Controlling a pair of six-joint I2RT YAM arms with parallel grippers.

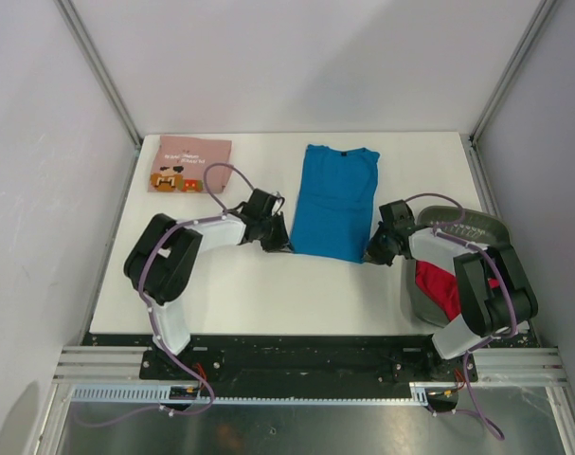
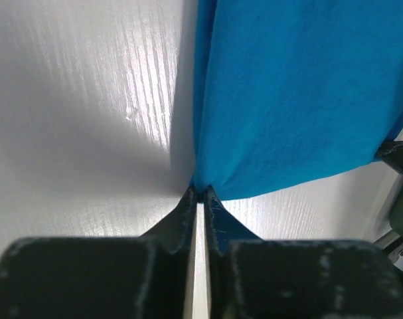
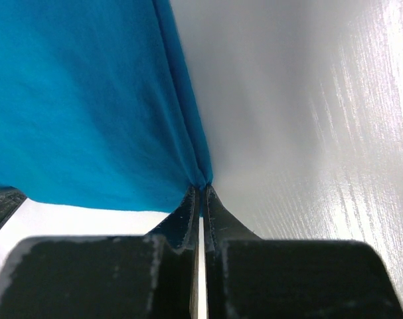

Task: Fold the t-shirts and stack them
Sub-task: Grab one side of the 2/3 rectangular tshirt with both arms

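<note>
A bright blue t-shirt (image 1: 332, 201) lies folded lengthwise in the middle of the white table. My left gripper (image 1: 283, 245) is shut on its near left corner, with the cloth (image 2: 294, 93) pinched at the fingertips in the left wrist view. My right gripper (image 1: 374, 254) is shut on its near right corner, with the cloth (image 3: 81, 106) bunched at the tips in the right wrist view. A dusty pink printed t-shirt (image 1: 188, 164) lies folded at the back left. A red t-shirt (image 1: 440, 286) sits in the basket at the right.
A dark grey plastic basket (image 1: 476, 227) stands at the table's right edge beside my right arm. Grey walls with metal rails close in the table at the back and both sides. The table's front edge (image 1: 296, 334) runs by the arm bases.
</note>
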